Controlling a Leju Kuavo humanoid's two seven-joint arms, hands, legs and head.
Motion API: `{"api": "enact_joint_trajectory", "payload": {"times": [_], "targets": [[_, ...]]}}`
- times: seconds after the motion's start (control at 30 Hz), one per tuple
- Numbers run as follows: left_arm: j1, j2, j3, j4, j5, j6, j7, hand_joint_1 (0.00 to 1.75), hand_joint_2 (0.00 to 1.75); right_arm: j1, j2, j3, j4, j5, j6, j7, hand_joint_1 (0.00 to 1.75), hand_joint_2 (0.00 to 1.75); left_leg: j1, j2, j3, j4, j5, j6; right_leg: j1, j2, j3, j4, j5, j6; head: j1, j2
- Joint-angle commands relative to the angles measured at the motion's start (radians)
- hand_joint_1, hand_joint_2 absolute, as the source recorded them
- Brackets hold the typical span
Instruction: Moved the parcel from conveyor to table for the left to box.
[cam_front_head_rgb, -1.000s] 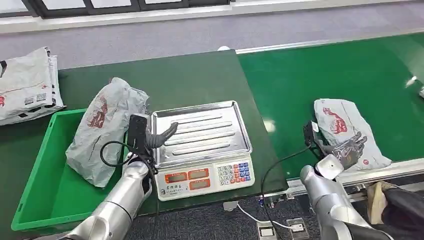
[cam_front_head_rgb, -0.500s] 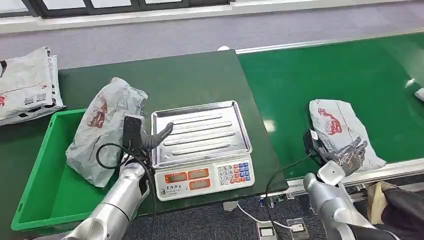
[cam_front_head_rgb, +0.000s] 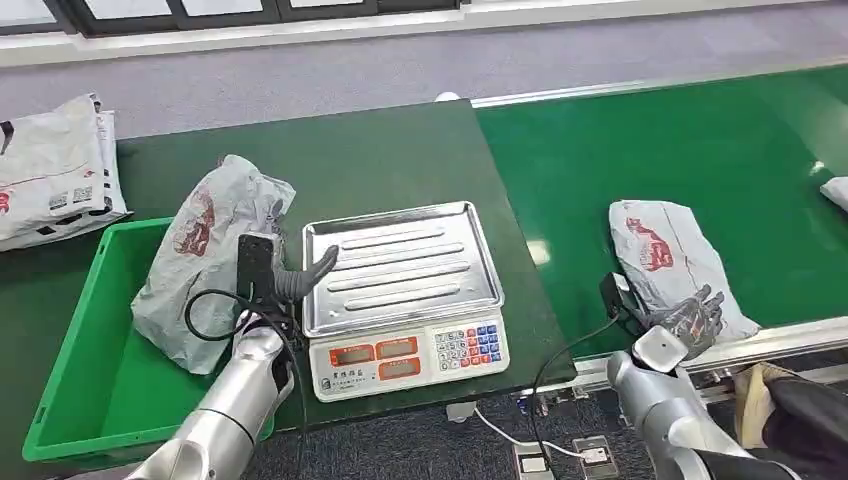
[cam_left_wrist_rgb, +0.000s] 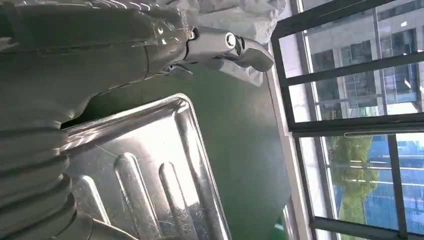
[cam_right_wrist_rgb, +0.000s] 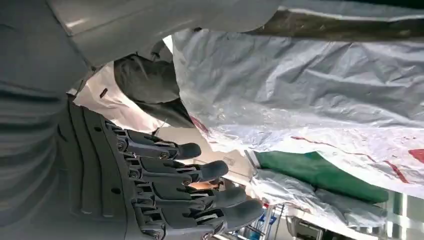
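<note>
A grey parcel with red print (cam_front_head_rgb: 668, 255) (cam_right_wrist_rgb: 300, 95) lies on the green conveyor belt (cam_front_head_rgb: 700, 130). My right hand (cam_front_head_rgb: 690, 320) (cam_right_wrist_rgb: 165, 190) hovers at the parcel's near edge by the belt's front rail, fingers spread and holding nothing. My left hand (cam_front_head_rgb: 290, 282) (cam_left_wrist_rgb: 100, 50) is beside the left rim of the scale's steel tray (cam_front_head_rgb: 400, 265) (cam_left_wrist_rgb: 150, 170), thumb pointing over the tray, with nothing in it. A second grey parcel (cam_front_head_rgb: 205, 260) (cam_left_wrist_rgb: 235, 15) leans over the far edge of the green box (cam_front_head_rgb: 70, 380), just left of that hand.
The scale (cam_front_head_rgb: 410, 355) stands on the dark green table (cam_front_head_rgb: 380, 160) between box and conveyor. White parcels (cam_front_head_rgb: 50, 170) are piled at the table's far left. Another parcel (cam_front_head_rgb: 836, 190) enters at the belt's right edge. Cables trail from both wrists.
The parcel on the belt has drifted left. My right hand has sunk slightly toward the belt's front rail. My left hand has eased a little left and back from the tray.
</note>
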Motion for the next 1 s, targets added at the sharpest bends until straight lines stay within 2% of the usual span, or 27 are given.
{"api": "enact_joint_trajectory", "payload": {"times": [0.03, 0.23, 0.53, 0.57, 0.6, 1.0], "targets": [[-0.027, 0.017, 0.063, 0.039, 0.012, -0.002, 0.004, 0.00, 1.75, -0.034, -0.018, 0.090, 0.057, -0.003, 0.079, 0.050, 0.00, 1.75, 0.000, 0.001, 0.002, 0.000, -0.001, 0.000, 0.000, 0.002, 0.001, -0.001, 0.000, -0.001, 0.000, 0.000], [-0.013, 0.026, 0.067, 0.030, 0.018, -0.012, -0.001, 0.00, 1.75, -0.043, -0.006, 0.070, 0.061, -0.016, 0.131, 0.042, 0.00, 1.75, 0.001, 0.004, 0.004, -0.001, -0.001, -0.001, 0.001, 0.005, 0.003, -0.002, 0.000, -0.001, 0.000, 0.000], [-0.026, 0.029, 0.076, 0.047, 0.031, -0.037, 0.012, 0.00, 1.75, -0.039, -0.013, 0.071, 0.065, -0.001, 0.287, 0.065, 0.00, 1.75, 0.001, 0.002, 0.003, -0.001, -0.001, 0.000, 0.001, 0.003, 0.002, -0.001, 0.000, -0.001, 0.000, 0.000], [-0.026, 0.031, 0.077, 0.047, 0.031, -0.036, 0.012, 0.00, 1.75, -0.043, -0.011, 0.072, 0.064, -0.001, 0.315, 0.062, 0.09, 1.75, 0.000, 0.002, 0.002, 0.000, -0.001, 0.000, 0.001, 0.003, 0.001, 0.000, 0.000, -0.001, 0.000, 0.000], [-0.026, 0.033, 0.078, 0.048, 0.031, -0.039, 0.012, 0.00, 1.75, -0.045, -0.005, 0.073, 0.063, -0.002, 0.324, 0.063, 1.75, 1.75, 0.001, 0.002, 0.003, -0.001, -0.001, 0.000, 0.001, 0.003, 0.002, -0.001, 0.000, -0.001, 0.000, 0.000], [-0.009, 0.036, 0.084, 0.027, 0.052, -0.114, 0.002, 0.00, 1.75, -0.074, 0.018, 0.039, 0.047, -0.011, 0.319, 0.015, 1.75, 1.75, 0.001, 0.004, 0.003, -0.001, -0.001, 0.000, 0.001, 0.005, 0.002, -0.001, 0.000, -0.001, 0.000, 0.000]]}}
